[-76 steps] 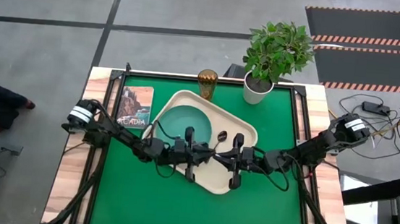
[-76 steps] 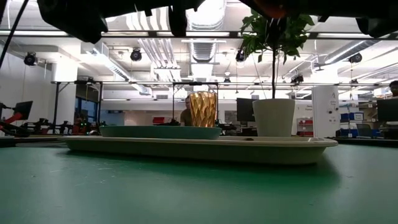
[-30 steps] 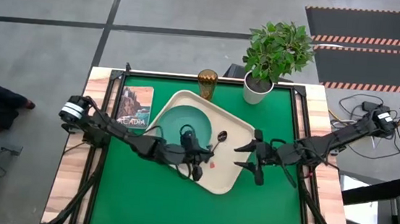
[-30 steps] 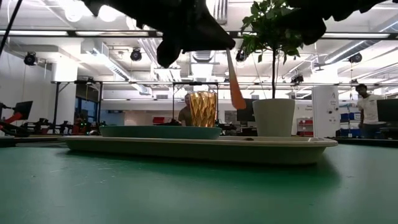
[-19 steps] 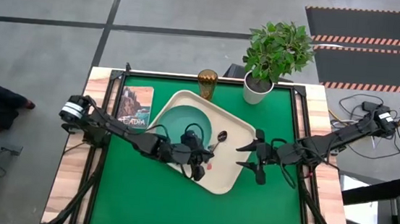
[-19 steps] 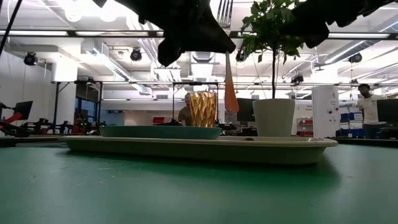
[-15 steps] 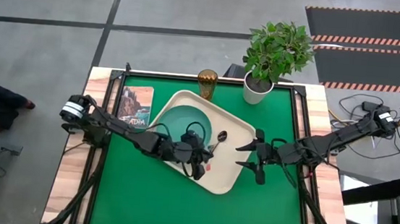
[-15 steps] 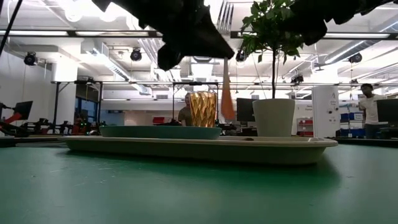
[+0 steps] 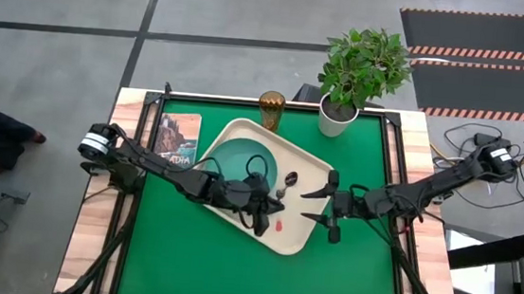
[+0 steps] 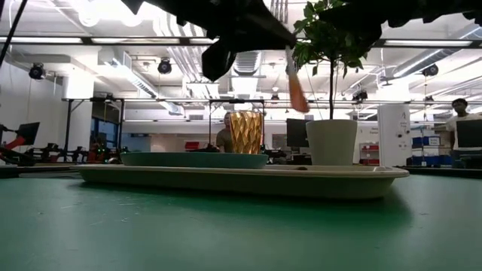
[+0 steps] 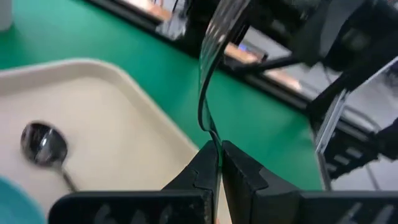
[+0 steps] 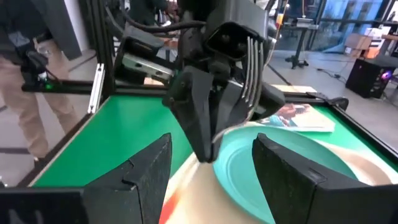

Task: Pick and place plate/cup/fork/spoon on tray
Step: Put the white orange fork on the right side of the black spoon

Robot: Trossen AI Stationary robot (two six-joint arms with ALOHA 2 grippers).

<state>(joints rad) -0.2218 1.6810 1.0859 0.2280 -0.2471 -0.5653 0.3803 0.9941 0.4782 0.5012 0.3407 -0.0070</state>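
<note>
Left gripper (image 9: 263, 212) hangs over the middle of the tray (image 9: 304, 236), its fingers pinched tight on the fork (image 10: 295, 89), which dangles clear of the tray with its red-pink handle swinging free. From above, the arm covers most of the fork; only the handle tip shows. Right gripper (image 9: 322, 205) waits at the tray's right edge, fingers half open and empty. Inside the tray sit the teal plate (image 9: 232, 159), partly hidden under the left arm, and the dark spoon (image 9: 289, 180) beside it. The cup (image 9: 271, 108) stands off the tray, just past its far corner, near the potted plant (image 9: 362, 68). A book (image 9: 178, 139) lies left of the tray.
</note>
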